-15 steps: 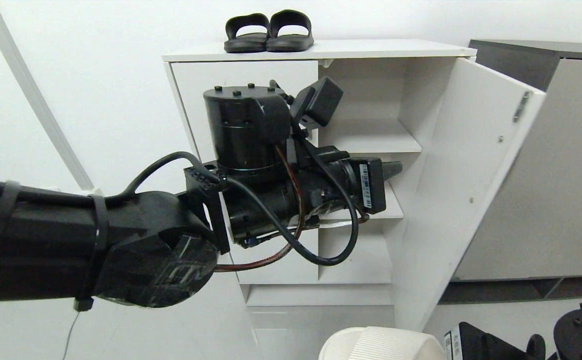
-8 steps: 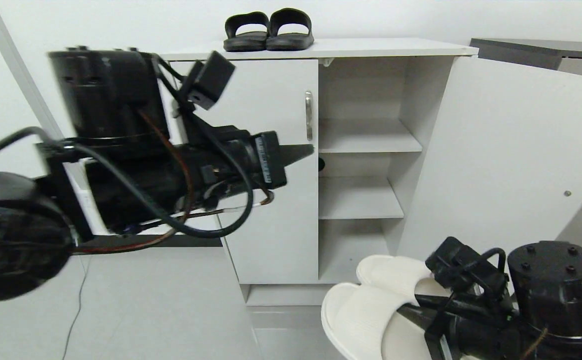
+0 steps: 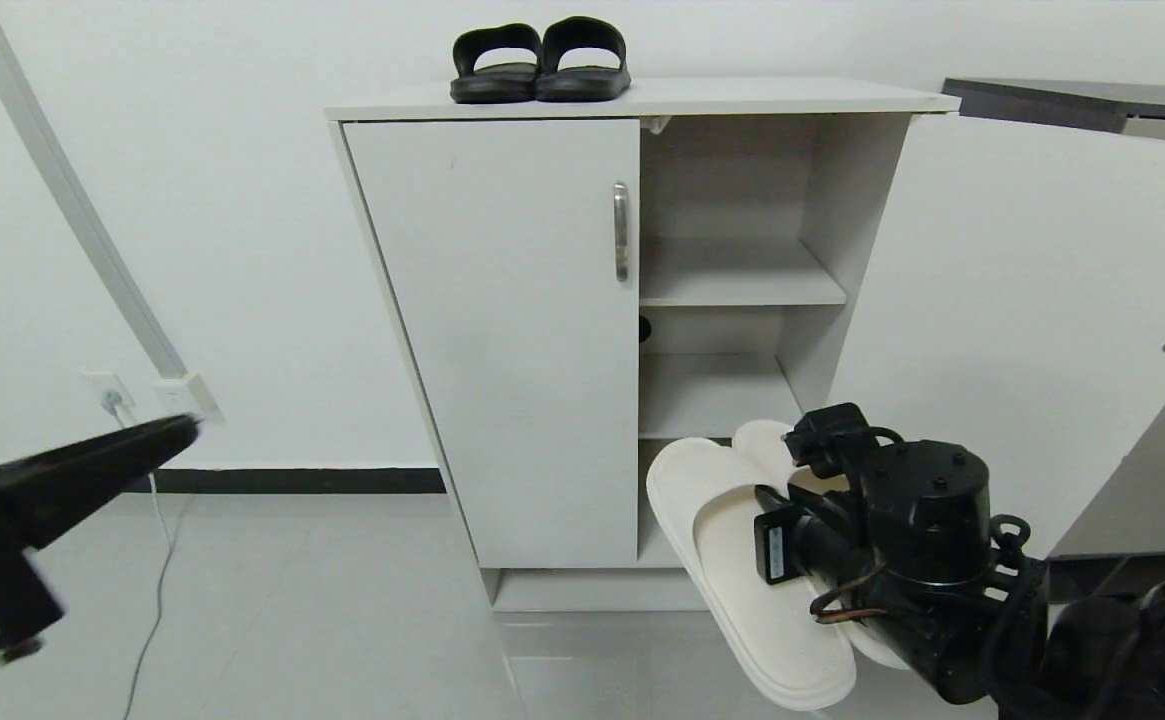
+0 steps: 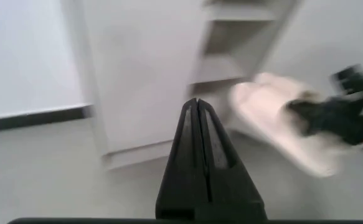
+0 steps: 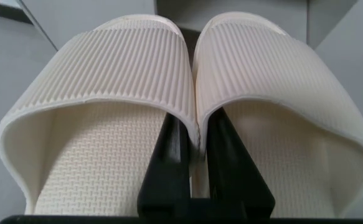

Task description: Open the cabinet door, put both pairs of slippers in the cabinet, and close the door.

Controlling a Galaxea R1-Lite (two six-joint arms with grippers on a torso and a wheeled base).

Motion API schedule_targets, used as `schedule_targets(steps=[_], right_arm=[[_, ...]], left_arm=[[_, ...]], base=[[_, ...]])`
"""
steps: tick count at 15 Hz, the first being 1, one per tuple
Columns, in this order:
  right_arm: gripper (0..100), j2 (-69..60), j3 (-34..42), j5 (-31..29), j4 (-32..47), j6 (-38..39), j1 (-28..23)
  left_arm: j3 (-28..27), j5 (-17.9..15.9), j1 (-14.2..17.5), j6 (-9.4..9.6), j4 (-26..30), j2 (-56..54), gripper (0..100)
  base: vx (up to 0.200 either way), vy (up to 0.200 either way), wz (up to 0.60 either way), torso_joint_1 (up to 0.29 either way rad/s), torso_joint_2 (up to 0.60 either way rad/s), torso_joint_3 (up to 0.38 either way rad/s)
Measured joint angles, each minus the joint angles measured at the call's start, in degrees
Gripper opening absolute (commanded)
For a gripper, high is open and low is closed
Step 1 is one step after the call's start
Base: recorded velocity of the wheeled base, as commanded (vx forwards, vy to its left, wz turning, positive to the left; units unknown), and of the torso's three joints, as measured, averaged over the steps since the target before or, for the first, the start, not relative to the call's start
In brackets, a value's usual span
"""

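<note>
In the head view, my right pincer point(image 3: 764, 505) grasps the pair of soft white ribbed slippers point(image 3: 732, 560) low in front of the white wooden cabinet point(image 3: 742, 97). Its right door point(image 3: 1022, 300) is open. The black rubber slippers point(image 3: 540, 62) sit on top.

In the left wrist view, my left pincer point(image 4: 197, 109) is clenched and holds nothing.

In the right wrist view, my black fingers point(image 5: 169, 168) pinch both white slippers together.

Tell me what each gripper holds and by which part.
The right gripper is shut on the white slippers, pinching the two touching inner edges of their straps, one finger inside each slipper. The left gripper is shut and holds nothing.
</note>
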Motion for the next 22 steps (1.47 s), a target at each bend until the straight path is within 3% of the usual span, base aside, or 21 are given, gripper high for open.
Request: schedule_targets(steps=[4, 7, 9, 13, 16, 20, 22], right_arm=[[0, 2.18, -0.28, -0.24, -0.13, 0.05, -0.17], [0, 2.62, 0.21, -0.29, -0.71, -0.09, -0.11], [0, 2.62, 0.73, -0.22, -0.82, -0.24, 0.22], [0, 2.6, 1.32, -0.24, -0.79, -0.3, 0.39], [0, 2.62, 1.62, -0.24, -0.79, -0.33, 0.85], [0, 3.39, 1.37, -0.98, -1.01, -0.22, 1.77], [0, 5.44, -0.89, -3.19, -2.9, 0.33, 2.07]], left_arm=[[15.86, 7.42, 15.54, 2.95, 4.82, -19.68, 0], [22.88, 9.08, 22.75, 3.86, 7.01, -30.89, 0], [26.44, 7.39, 24.36, 5.61, 9.52, -37.21, 0], [32.96, -1.1, 24.11, 9.53, 10.89, -45.45, 0], [33.99, -7.92, 23.92, 9.76, 10.45, -47.15, 0], [34.46, -7.7, 23.89, 7.44, 9.55, -47.73, 0], [34.54, -7.51, 23.89, 7.29, 9.52, -47.81, 0]], base=[[0.0, 0.0, 0.0, 0.0, 0.0, 0.0], [0.0, 0.0, 0.0, 0.0, 0.0, 0.0], [0.0, 0.0, 0.0, 0.0, 0.0, 0.0], [0.0, 0.0, 0.0, 0.0, 0.0, 0.0], [0.0, 0.0, 0.0, 0.0, 0.0, 0.0], [0.0, 0.0, 0.0, 0.0, 0.0, 0.0], [0.0, 0.0, 0.0, 0.0, 0.0, 0.0]])
